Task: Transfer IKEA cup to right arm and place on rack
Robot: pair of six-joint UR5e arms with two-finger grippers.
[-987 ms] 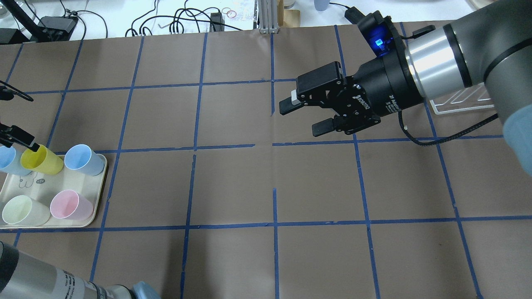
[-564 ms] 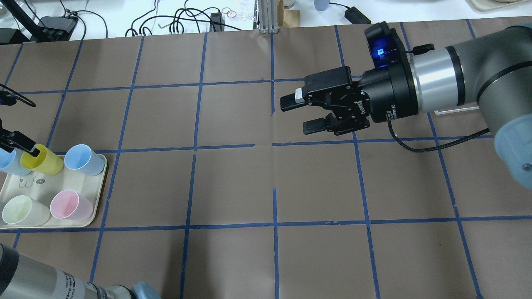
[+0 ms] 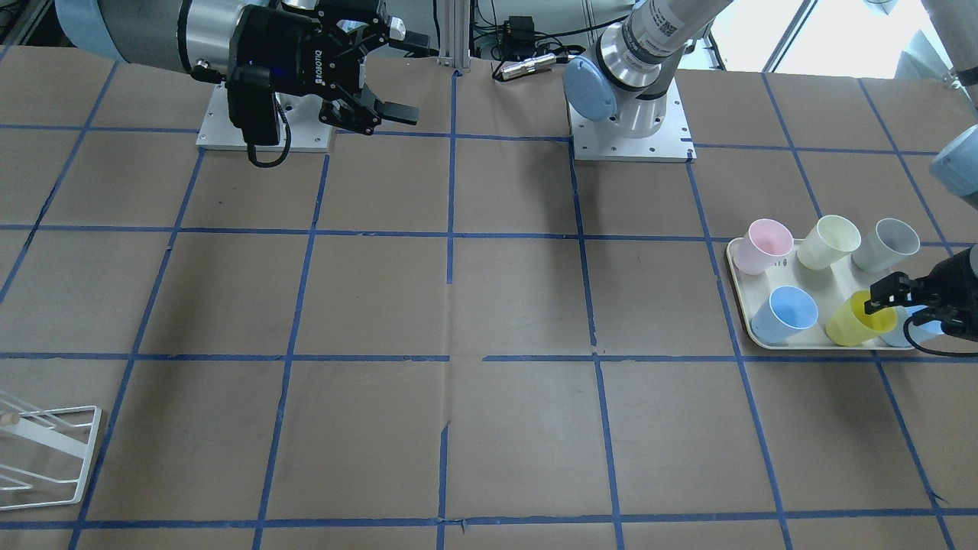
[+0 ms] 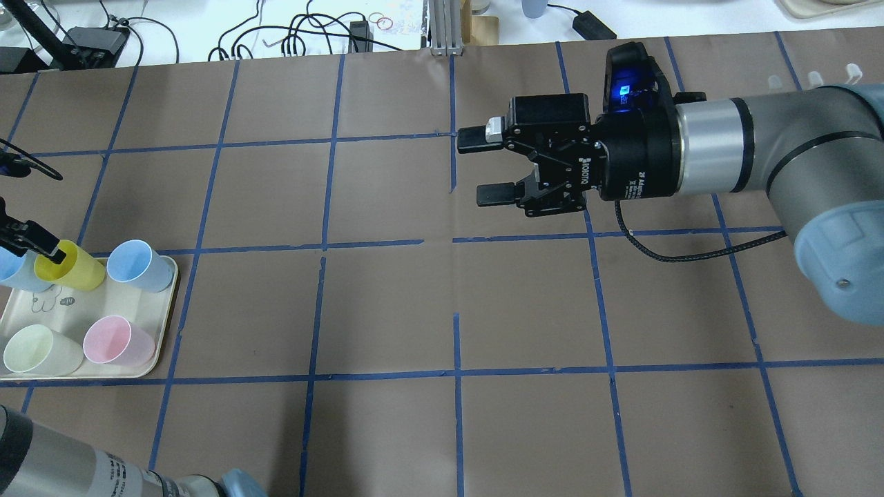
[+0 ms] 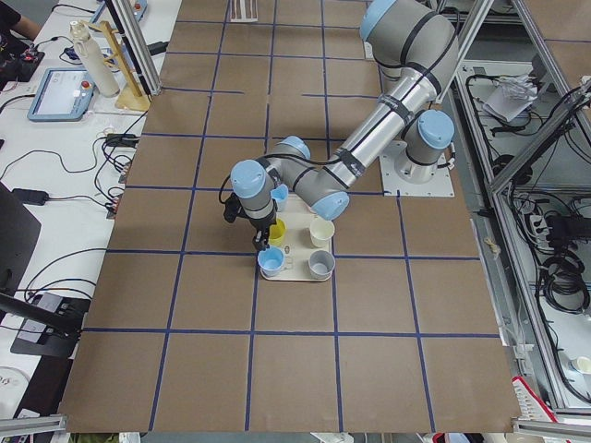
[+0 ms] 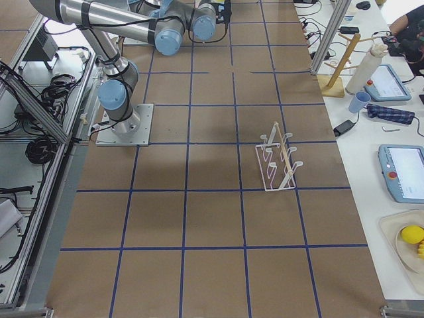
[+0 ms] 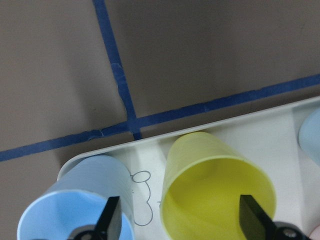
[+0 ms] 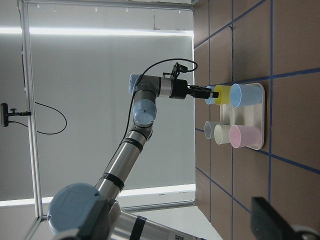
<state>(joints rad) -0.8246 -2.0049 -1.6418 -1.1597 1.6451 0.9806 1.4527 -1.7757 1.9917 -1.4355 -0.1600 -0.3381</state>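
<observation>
The IKEA cup [image 4: 77, 269] is lemon yellow and stands on the cream tray [image 4: 69, 310] at the table's left end. It also shows in the front view [image 3: 846, 327] and the left wrist view [image 7: 215, 185]. My left gripper [image 7: 182, 220] is open. One finger [image 4: 50, 250] reaches inside the cup's mouth and the other [image 7: 111, 217] is outside, over the neighbouring blue cup [image 7: 80, 205]. My right gripper [image 4: 476, 167] is open and empty, held in the air above mid-table, pointing toward the left arm. The white wire rack [image 6: 278, 162] stands at the table's right end, partly hidden behind the right arm in the overhead view.
The tray also holds a second blue cup [image 4: 138, 266], a pink cup [image 4: 117, 340], a pale cream-yellow cup [image 4: 38, 350] and a grey cup [image 3: 886, 243], all close around the yellow one. A black cable [image 4: 690, 252] hangs under the right wrist.
The right arm has shifted its gripper only slightly and turned it a little. The left gripper's finger has sunk slightly at the yellow cup's mouth.
</observation>
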